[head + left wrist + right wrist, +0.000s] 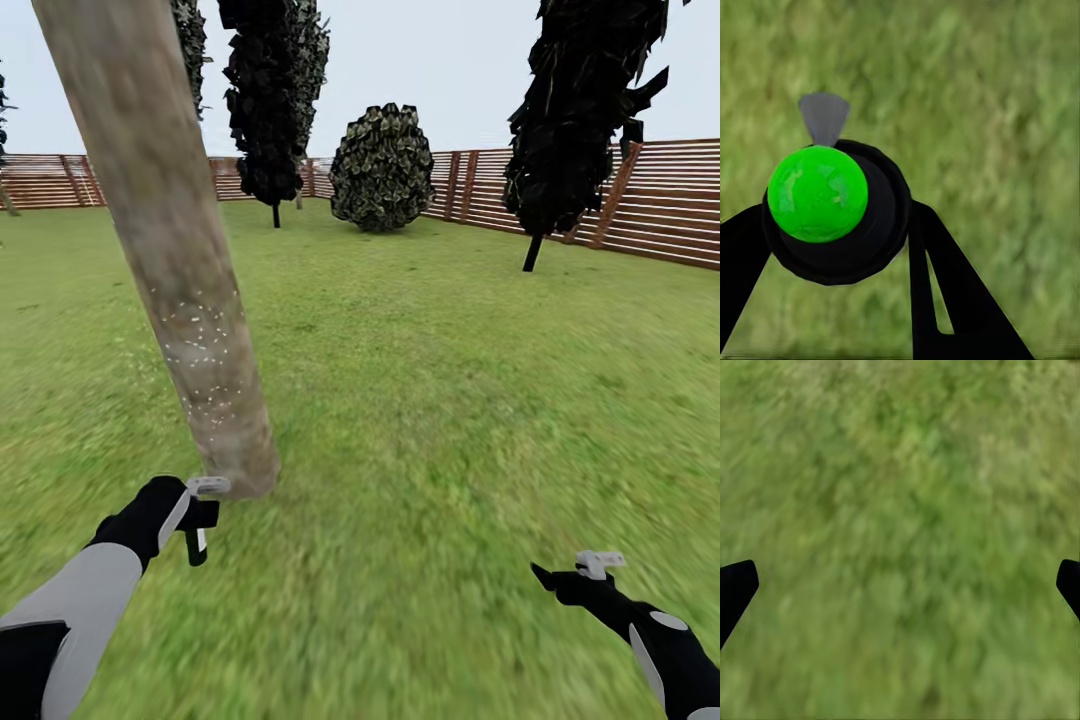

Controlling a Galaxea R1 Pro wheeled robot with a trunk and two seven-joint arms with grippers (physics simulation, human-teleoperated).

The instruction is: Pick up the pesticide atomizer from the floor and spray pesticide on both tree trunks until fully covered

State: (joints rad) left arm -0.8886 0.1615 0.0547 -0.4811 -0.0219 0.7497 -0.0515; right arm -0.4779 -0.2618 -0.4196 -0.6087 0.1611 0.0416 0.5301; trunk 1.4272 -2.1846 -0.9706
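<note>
Atomizer (832, 214): round black body, green spot.

The head view looks forward and down across the lawn (430, 400) toward the far fence (660, 205); both wrist views face straight down, close over that same grass

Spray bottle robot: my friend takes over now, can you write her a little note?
Left gripper: fingers shut on the pesticide atomizer, held at the base of the near tree trunk.
Right gripper: open, holding nothing, over grass.
Done: atomizer picked up; white specks dot part of the lower trunk.
Left: cover the rest of this trunk, then spray the second tree.
</note>
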